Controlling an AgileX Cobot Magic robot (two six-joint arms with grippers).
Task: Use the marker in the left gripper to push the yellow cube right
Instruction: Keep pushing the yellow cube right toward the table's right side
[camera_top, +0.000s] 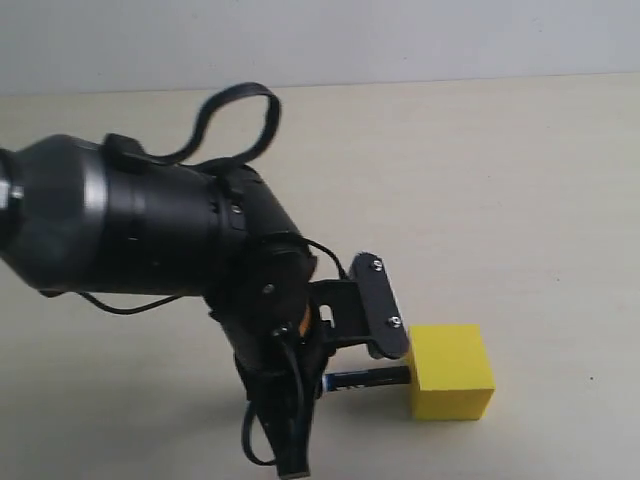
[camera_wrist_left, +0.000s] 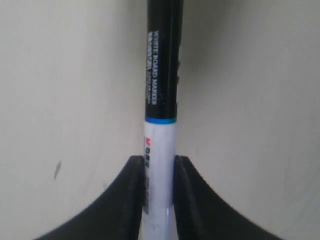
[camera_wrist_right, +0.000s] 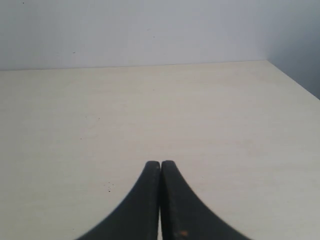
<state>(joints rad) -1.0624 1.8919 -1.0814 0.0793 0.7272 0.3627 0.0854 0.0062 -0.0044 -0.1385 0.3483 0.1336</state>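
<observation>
The yellow cube (camera_top: 450, 372) sits on the pale tabletop at the lower right of the exterior view. My left gripper (camera_top: 378, 348) is just to its left, shut on the marker (camera_top: 368, 378). The marker lies level and points right, and its black end meets the cube's left face; contact is too fine to confirm. In the left wrist view the two black fingers (camera_wrist_left: 134, 186) clamp the marker's white barrel (camera_wrist_left: 160, 170), and the black cap runs out of frame; the cube is hidden there. My right gripper (camera_wrist_right: 160, 164) is shut on nothing, over bare table.
The bulky black left arm (camera_top: 150, 225) and its looping cables (camera_top: 240, 110) fill the left half of the exterior view. Pale tabletop (camera_top: 540, 200) stretches right of and behind the cube up to a grey wall (camera_top: 400, 40). The table's right edge (camera_wrist_right: 295, 82) shows in the right wrist view.
</observation>
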